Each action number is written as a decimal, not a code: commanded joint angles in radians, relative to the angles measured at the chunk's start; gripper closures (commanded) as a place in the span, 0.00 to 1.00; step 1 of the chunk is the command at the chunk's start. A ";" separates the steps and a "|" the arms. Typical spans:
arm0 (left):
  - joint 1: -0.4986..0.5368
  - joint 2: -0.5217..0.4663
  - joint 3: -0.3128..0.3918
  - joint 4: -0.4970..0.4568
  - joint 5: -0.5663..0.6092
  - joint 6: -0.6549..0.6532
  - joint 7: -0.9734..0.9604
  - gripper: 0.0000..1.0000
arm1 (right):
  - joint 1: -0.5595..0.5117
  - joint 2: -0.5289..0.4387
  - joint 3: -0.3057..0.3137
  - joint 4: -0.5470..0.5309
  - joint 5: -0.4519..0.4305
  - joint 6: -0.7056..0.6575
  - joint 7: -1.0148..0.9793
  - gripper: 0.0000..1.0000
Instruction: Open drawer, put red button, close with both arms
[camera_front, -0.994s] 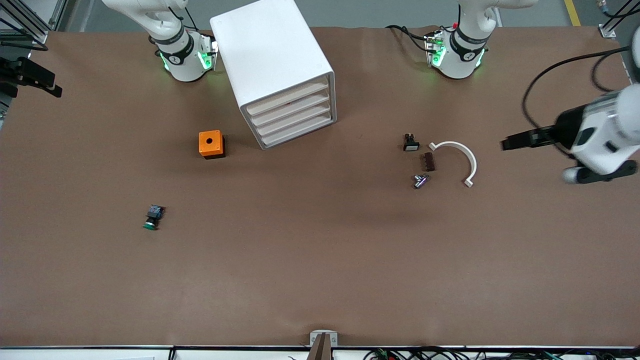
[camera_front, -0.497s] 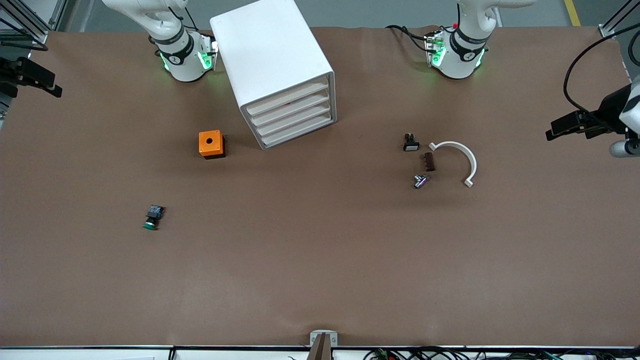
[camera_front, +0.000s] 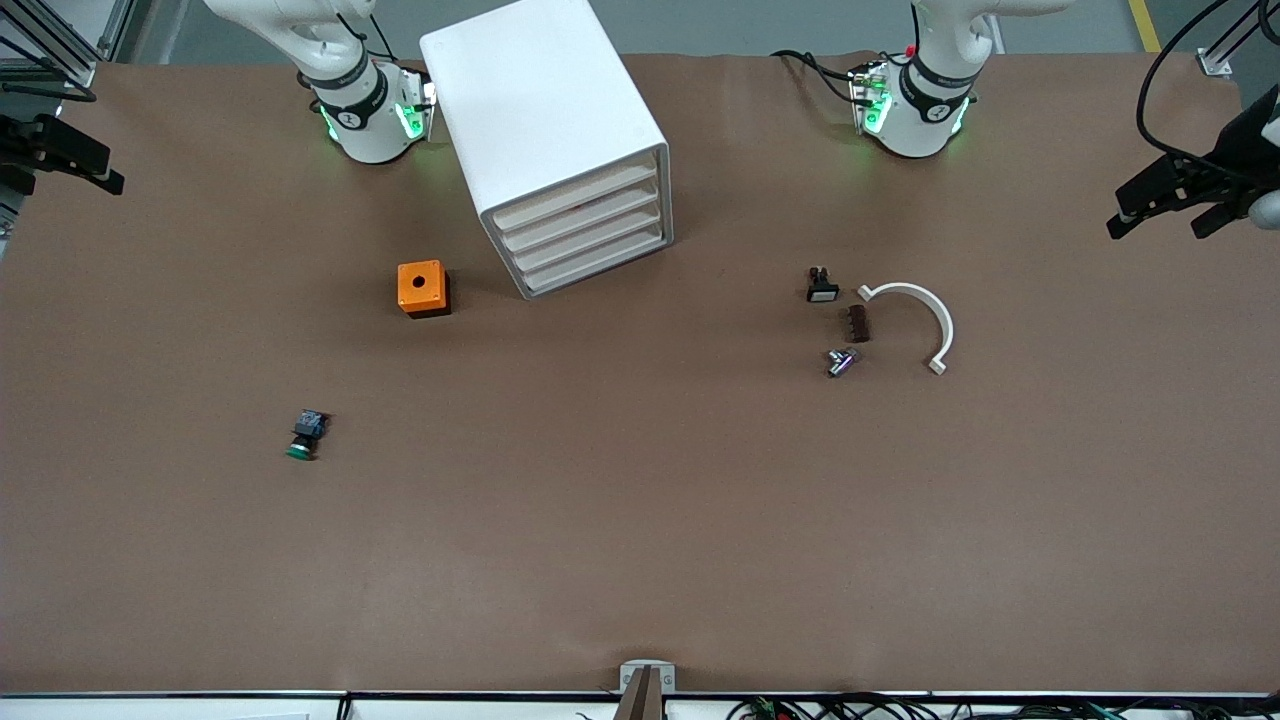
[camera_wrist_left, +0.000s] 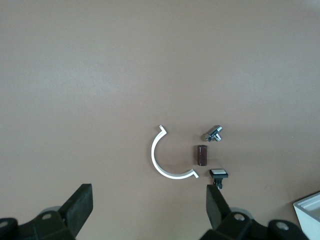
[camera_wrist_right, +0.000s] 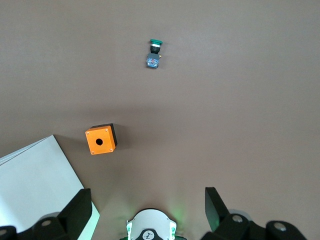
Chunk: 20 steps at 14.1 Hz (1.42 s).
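Drawer (camera_front: 575, 197) shut, upper centre of frame; red button not visible. Left hand (camera_front: 1165, 205) at right edge, right hand (camera_wrist_right: 147, 210) at left edge in front view; both wide, empty. Task looks finished.

4 drawers (camera_front: 583, 225), 2 grippers (camera_front: 1165, 205)

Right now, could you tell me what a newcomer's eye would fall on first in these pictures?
The big white cabinet between the arms' bases, its four drawers all shut. Then the orange box beside it, and the green button lying nearer the camera. The left gripper hangs open over the left arm's end of the table; the right gripper is at the other end, also open.
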<state>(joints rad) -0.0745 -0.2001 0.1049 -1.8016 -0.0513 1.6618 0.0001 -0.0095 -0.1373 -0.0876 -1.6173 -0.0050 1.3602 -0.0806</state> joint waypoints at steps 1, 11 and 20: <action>-0.002 0.016 -0.010 0.054 0.021 -0.037 -0.011 0.00 | -0.007 -0.022 0.006 -0.018 -0.006 0.000 0.009 0.00; -0.005 0.093 -0.014 0.189 0.024 -0.122 -0.043 0.00 | -0.004 -0.022 0.008 -0.018 -0.006 0.002 0.009 0.00; 0.002 0.108 -0.014 0.194 0.024 -0.132 -0.040 0.00 | -0.006 -0.024 0.008 -0.018 -0.006 -0.001 0.009 0.00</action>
<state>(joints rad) -0.0758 -0.1034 0.0969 -1.6350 -0.0512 1.5511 -0.0272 -0.0094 -0.1373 -0.0872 -1.6173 -0.0051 1.3595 -0.0806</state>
